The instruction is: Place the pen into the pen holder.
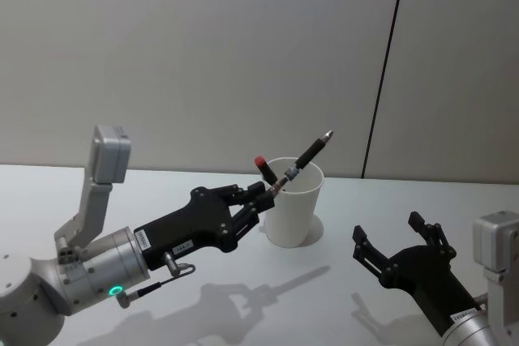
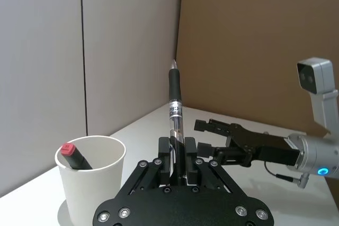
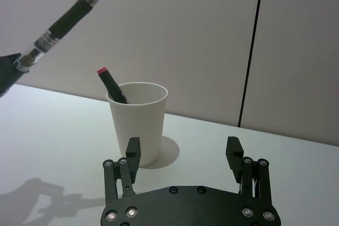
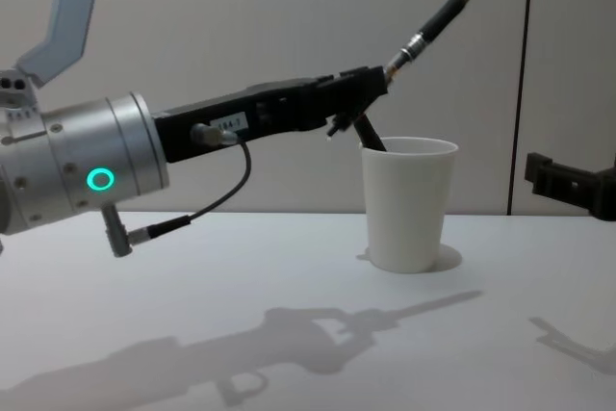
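My left gripper (image 1: 266, 192) is shut on the pen (image 1: 308, 155), a clear-barrelled pen with a black grip and a silver tip. The pen slants up and to the right, above the rim of the pen holder (image 1: 292, 212), a plain white paper cup standing upright mid-table. The left wrist view shows the pen (image 2: 175, 104) clamped between the left gripper's (image 2: 177, 149) jaws, with the pen holder (image 2: 92, 183) just beside them. From the chest, the pen (image 4: 433, 26) is entirely above the pen holder (image 4: 406, 204). My right gripper (image 1: 389, 228) hangs open and empty to the right of the pen holder.
A black marker with a red cap (image 1: 262, 165) leans inside the pen holder against its left rim. The white table (image 1: 243, 297) extends bare in front of the pen holder. A grey wall with a dark seam (image 1: 385, 62) stands close behind.
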